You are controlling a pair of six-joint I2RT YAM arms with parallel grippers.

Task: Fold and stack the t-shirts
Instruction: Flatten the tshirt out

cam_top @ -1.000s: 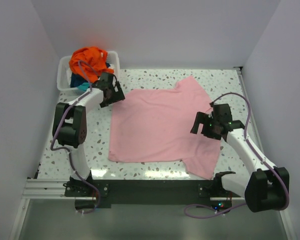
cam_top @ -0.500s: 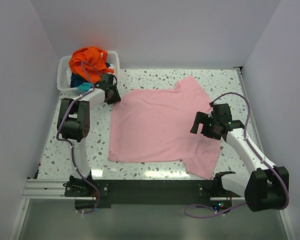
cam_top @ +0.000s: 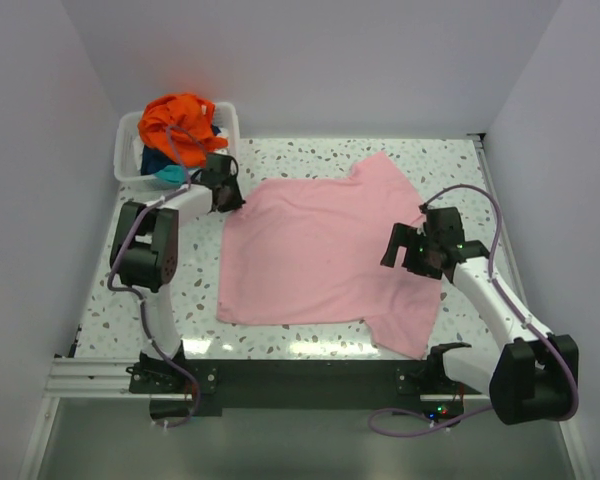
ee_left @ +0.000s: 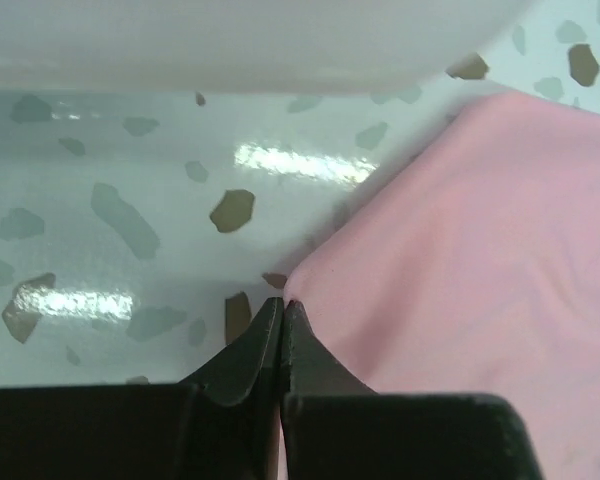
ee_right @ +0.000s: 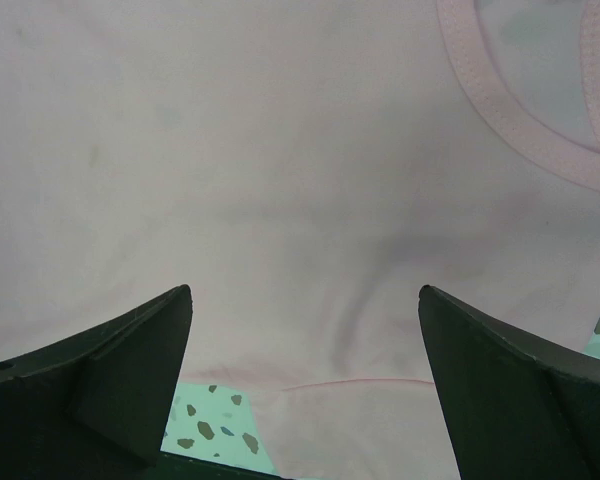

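A light pink t-shirt [cam_top: 320, 250] lies spread flat in the middle of the speckled table. My left gripper [cam_top: 231, 201] is at its far left corner. In the left wrist view the gripper [ee_left: 283, 300] is shut, its tips pinching the very corner of the pink cloth [ee_left: 460, 250]. My right gripper [cam_top: 394, 251] hovers open over the shirt's right side, beside the collar. The right wrist view shows the jaws [ee_right: 305, 290] standing wide apart above the pink cloth [ee_right: 280, 150], with nothing between them. An orange t-shirt [cam_top: 180, 115] and a teal one [cam_top: 168, 173] are heaped in the bin.
The white plastic bin [cam_top: 126, 150] stands at the far left corner of the table, right behind my left gripper; its wall [ee_left: 230, 40] fills the top of the left wrist view. Grey walls close in the table on three sides.
My left gripper has closed from wide open onto the pink shirt's far left corner, and its wrist has shifted slightly. The right arm has not moved.
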